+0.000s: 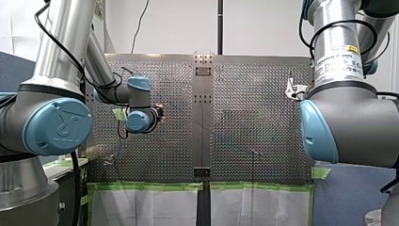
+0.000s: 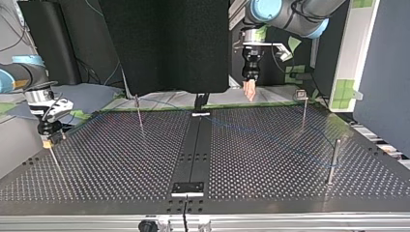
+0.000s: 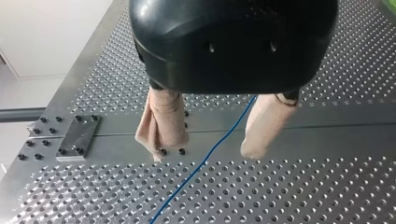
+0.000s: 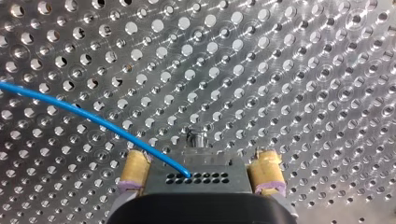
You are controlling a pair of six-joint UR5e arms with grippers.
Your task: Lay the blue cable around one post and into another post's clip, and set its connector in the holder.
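The thin blue cable [image 3: 196, 170] lies on the perforated table and passes beneath my left gripper [image 3: 204, 153]. That gripper hangs open above the centre strip, with nothing between its beige fingers [image 3: 161, 126]. In the top view my left gripper [image 2: 250, 91] hovers over the table's far edge. In the right wrist view the cable [image 4: 84, 114] ends in a grey connector [image 4: 198, 175] with a grid of holes. My right gripper [image 4: 201, 161] is open, one yellow pad [image 4: 133, 170] on each side of the connector. In the top view my right gripper [image 2: 48, 140] sits atop a thin post [image 2: 55, 164].
Three more upright posts stand on the table in the top view: one at far left [image 2: 139, 113], one at far right [image 2: 304, 108] with a clip on top, one at near right [image 2: 333, 162]. A dark centre strip [image 2: 196, 145] runs front to back.
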